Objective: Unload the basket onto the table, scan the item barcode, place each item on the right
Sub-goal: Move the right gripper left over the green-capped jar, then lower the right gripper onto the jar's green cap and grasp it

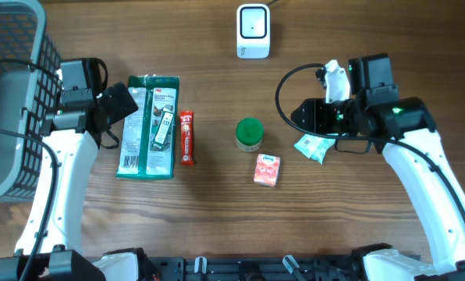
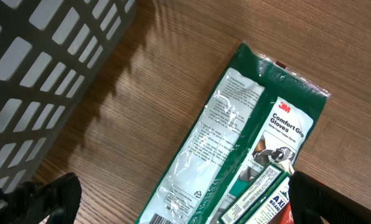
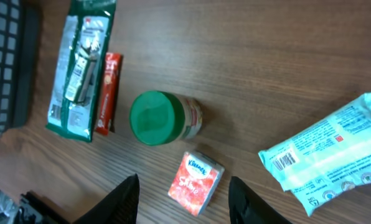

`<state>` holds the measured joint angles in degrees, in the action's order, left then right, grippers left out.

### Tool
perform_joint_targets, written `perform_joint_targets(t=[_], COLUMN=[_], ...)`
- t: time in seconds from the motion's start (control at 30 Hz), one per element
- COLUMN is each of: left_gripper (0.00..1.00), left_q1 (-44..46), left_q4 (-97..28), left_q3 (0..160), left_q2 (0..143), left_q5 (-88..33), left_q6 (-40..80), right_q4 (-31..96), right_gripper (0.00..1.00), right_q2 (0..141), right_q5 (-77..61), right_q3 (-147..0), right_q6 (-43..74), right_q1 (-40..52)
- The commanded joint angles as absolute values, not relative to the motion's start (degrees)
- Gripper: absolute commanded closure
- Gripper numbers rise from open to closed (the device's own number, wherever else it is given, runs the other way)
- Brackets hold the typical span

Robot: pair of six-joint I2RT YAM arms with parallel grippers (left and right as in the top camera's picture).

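R gripper (image 3: 183, 186): fingers spread, nothing held.
L gripper (image 2: 182, 186): spread wide, over glove pack (image 2: 235, 143).
Wipes packet (image 3: 325, 158): flat on table, just beside R gripper, untouched, barcode up.

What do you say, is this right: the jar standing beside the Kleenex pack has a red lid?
Not quite. The jar has a green lid, not a red one, as the right wrist view shows. It does stand beside the Kleenex pack.
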<state>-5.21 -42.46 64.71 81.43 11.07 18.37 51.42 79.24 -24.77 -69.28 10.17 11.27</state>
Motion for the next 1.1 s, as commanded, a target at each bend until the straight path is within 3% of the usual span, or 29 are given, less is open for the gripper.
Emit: perform_joint_targets(t=[0.0,0.43,0.77,1.07], left_gripper=[0.0,0.0,0.0,0.0], left_q1=[-5.43,-5.43,-5.43,-5.43], left_q4=[-42.48,-42.48,-42.48,-42.48], left_q3=[64.88,64.88,64.88,64.88], left_q2=[81.12,81.12,81.12,81.12], left_q5=[10.98,10.98,10.98,10.98], left_q6=[18.9,18.9,18.9,18.9], right_q4=[53.8,56.42,55.57,54.7], right_gripper=[0.53,0.5,0.46,0.44], right_q2=[78.19,78.41,79.5,85.01], right_q5=[-24.84,-24.62,-10.41,-8.49], right_q3=[-73.71,-76.27,-76.27,-76.16], right_q6=[8.95,7.9,15.25,17.17], right_q1=[11.46,17.26,28.75,33.04])
